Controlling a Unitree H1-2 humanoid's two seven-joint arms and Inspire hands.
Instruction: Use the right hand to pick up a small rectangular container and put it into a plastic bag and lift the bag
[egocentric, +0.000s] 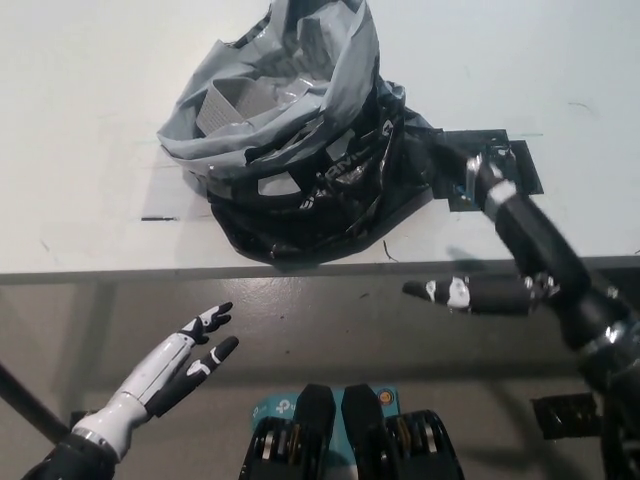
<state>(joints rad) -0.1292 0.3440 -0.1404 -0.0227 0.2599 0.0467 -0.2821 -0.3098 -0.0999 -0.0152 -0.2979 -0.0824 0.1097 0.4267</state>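
1 head view looks steeply down from above onto the near edge of a white table (90, 120) and the floor (330, 320) below it, fairly close in
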